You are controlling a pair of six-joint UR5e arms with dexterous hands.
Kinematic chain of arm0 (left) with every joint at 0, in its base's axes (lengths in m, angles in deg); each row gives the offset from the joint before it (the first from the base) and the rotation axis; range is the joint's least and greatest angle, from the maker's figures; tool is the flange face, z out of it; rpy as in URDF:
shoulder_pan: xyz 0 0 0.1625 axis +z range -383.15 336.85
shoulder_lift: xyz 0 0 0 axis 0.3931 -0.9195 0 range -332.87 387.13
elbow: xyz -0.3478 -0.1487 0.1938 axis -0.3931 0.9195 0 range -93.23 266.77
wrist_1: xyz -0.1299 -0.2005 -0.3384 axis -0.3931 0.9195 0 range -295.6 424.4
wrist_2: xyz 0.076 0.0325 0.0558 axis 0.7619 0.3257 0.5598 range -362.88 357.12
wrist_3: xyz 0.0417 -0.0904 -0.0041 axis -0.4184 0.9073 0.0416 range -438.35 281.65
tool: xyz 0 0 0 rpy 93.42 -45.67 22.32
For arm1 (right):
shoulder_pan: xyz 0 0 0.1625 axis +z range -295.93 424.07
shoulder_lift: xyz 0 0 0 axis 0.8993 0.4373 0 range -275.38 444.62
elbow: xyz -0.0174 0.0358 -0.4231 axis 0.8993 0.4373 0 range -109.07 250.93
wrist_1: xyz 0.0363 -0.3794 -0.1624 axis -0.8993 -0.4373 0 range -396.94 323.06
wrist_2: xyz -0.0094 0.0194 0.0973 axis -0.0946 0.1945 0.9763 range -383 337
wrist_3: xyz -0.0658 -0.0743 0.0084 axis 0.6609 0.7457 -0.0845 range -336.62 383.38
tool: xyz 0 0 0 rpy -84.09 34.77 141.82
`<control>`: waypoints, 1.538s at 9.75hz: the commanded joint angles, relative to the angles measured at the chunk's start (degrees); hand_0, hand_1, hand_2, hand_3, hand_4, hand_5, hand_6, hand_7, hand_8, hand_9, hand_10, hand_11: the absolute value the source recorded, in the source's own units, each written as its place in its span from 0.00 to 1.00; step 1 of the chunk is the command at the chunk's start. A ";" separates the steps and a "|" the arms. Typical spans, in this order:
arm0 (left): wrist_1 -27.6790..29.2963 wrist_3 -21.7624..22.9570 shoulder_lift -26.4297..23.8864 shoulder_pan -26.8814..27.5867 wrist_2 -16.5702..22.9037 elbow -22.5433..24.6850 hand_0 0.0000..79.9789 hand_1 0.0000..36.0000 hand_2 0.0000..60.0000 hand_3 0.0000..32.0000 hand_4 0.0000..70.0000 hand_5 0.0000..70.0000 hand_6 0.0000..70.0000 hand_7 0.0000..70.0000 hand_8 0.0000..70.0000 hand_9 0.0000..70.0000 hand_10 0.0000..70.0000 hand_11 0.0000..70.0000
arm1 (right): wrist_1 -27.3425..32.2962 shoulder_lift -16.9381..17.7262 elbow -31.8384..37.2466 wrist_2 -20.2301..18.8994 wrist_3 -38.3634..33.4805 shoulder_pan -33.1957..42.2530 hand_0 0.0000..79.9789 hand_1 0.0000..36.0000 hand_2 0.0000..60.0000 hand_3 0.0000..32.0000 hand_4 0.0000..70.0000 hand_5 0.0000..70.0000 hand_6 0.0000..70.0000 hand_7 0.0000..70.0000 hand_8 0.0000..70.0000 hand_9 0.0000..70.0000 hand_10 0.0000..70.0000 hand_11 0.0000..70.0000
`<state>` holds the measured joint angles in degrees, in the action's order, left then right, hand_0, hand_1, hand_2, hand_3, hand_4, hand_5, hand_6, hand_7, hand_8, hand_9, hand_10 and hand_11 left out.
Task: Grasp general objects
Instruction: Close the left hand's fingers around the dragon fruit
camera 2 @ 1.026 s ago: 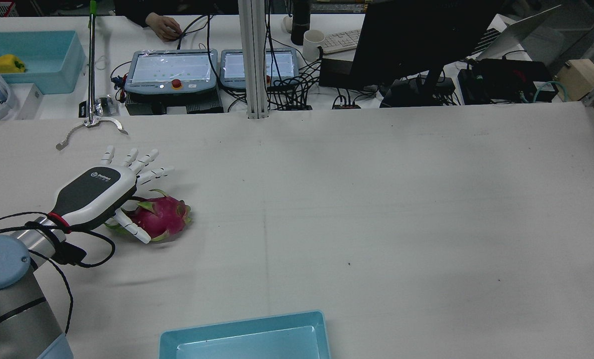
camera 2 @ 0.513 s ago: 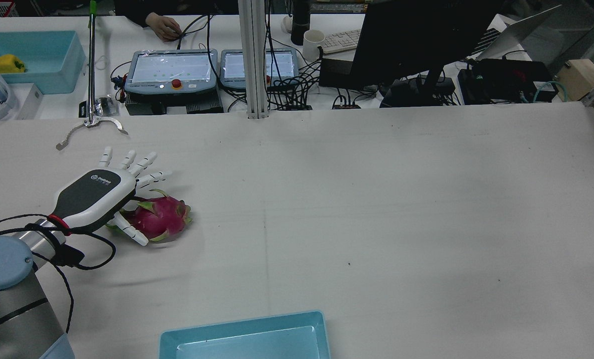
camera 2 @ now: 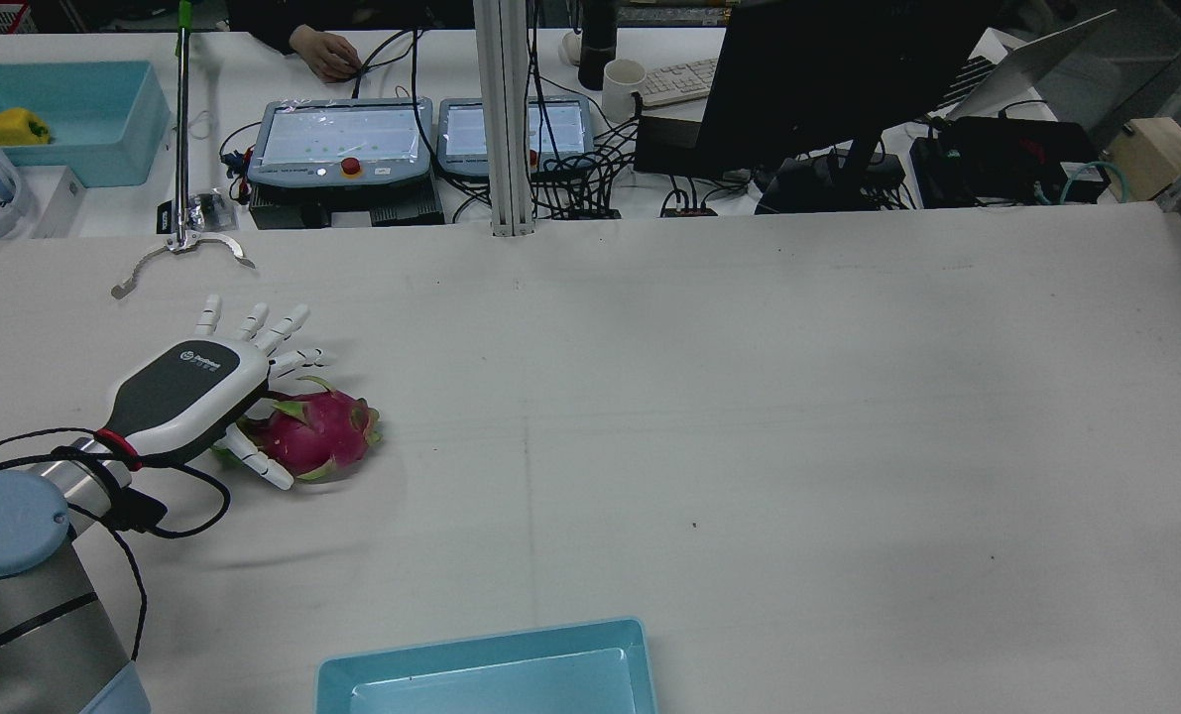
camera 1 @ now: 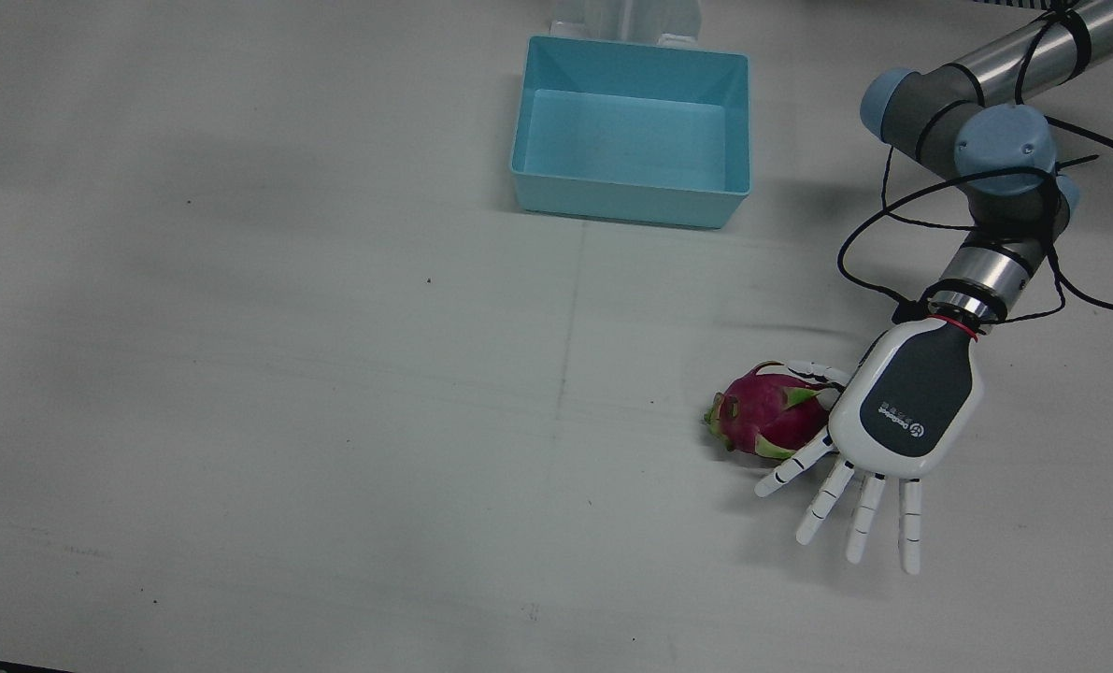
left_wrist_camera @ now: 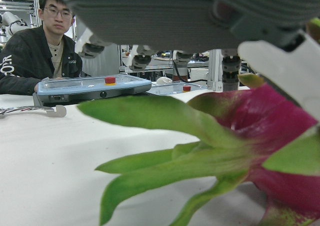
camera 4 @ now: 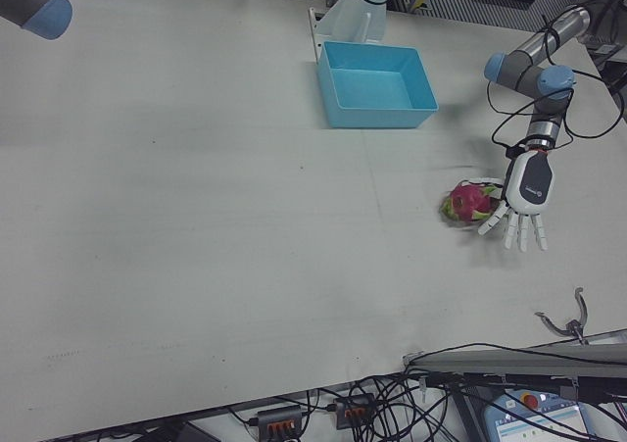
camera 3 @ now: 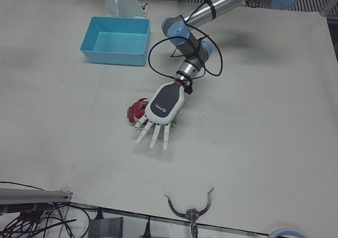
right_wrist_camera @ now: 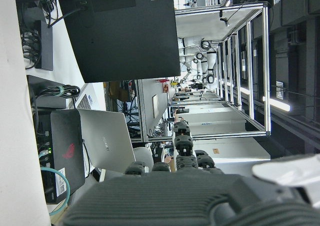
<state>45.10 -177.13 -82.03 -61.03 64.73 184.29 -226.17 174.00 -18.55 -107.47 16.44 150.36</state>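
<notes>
Left hand (camera 1: 906, 411) spread over dragon fruit (camera 1: 769, 422), perhaps touching.

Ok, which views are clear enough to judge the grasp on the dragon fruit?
Front view: sharp, soft shadow beside the dragon fruit and under the left hand. Left hand view: too close, leaves fill the frame. Rear view: clear, palm hides part of the fruit.

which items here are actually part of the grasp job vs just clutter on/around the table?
In the job:
- dragon fruit lying on the table
- left hand, fingers spread over it, not closed
- blue bin, probably the drop target

Just lying about:
- grabber tool at the far table edge
- teach pendants
- monitor
- second bin holding a yellow pepper
</notes>
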 commanded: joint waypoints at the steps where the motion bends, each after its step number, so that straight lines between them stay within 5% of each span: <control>1: 0.05 0.08 0.00 0.09 0.07 -0.05 0.49 0.16 0.15 1.00 0.00 0.35 0.00 0.02 0.15 0.00 0.01 0.02 | 0.00 0.00 0.00 0.00 0.00 -0.07 0.00 0.00 0.00 0.00 0.00 0.00 0.00 0.00 0.00 0.00 0.00 0.00; 3: 0.57 0.08 0.00 0.09 0.07 -0.05 0.46 0.09 0.13 1.00 0.07 0.45 0.00 0.02 0.14 0.00 0.00 0.00 | 0.00 0.00 0.00 0.00 0.00 0.02 0.00 0.00 0.00 0.00 0.00 0.00 0.00 0.00 0.00 0.00 0.00 0.00; 8: 2.33 -0.01 0.17 3.95 -0.02 -2.33 0.29 0.00 0.05 0.00 0.31 0.72 0.00 0.08 0.13 0.00 0.00 0.00 | 0.00 0.00 0.00 0.00 0.00 0.02 0.00 0.00 0.00 0.00 0.00 0.00 0.00 0.00 0.00 0.00 0.00 0.00; 10: 1.37 0.17 -0.18 3.78 0.07 -1.55 0.30 0.00 0.06 0.00 0.38 0.88 0.01 0.09 0.12 0.00 0.00 0.00 | 0.00 0.00 0.00 0.00 0.00 0.02 0.00 0.00 0.00 0.00 0.00 0.00 0.00 0.00 0.00 0.00 0.00 0.00; 11: 0.84 0.43 -0.27 3.52 0.07 -1.11 0.38 0.01 0.13 0.00 0.41 0.90 0.02 0.10 0.12 0.00 0.00 0.00 | 0.00 0.00 0.00 0.00 0.00 0.02 0.00 0.00 0.00 0.00 0.00 0.00 0.00 0.00 0.00 0.00 0.00 0.00; 13: -0.30 0.87 0.08 3.17 0.33 1.96 0.36 0.28 0.78 0.00 0.46 0.90 0.04 0.10 0.13 0.00 0.00 0.00 | 0.00 0.00 0.00 0.00 0.00 0.02 0.00 0.00 0.00 0.00 0.00 0.00 0.00 0.00 0.00 0.00 0.00 0.00; 14: -1.78 1.22 0.00 3.17 0.59 3.63 0.30 0.32 0.92 0.00 0.45 0.88 0.04 0.09 0.13 0.00 0.00 0.00 | 0.00 0.00 0.00 0.00 0.00 0.02 0.00 0.00 0.00 0.00 0.00 0.00 0.00 0.00 0.00 0.00 0.00 0.00; 15: -3.45 1.22 -0.27 3.17 0.77 5.21 0.26 0.31 0.95 0.00 0.45 0.85 0.04 0.09 0.13 0.00 0.00 0.00 | 0.00 0.00 0.00 0.00 0.00 0.02 0.00 0.00 0.00 0.00 0.00 0.00 0.00 0.00 0.00 0.00 0.00 0.00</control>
<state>44.80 -176.29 -82.07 -57.77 65.06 185.81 -226.17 174.00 -18.55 -107.47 16.44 150.37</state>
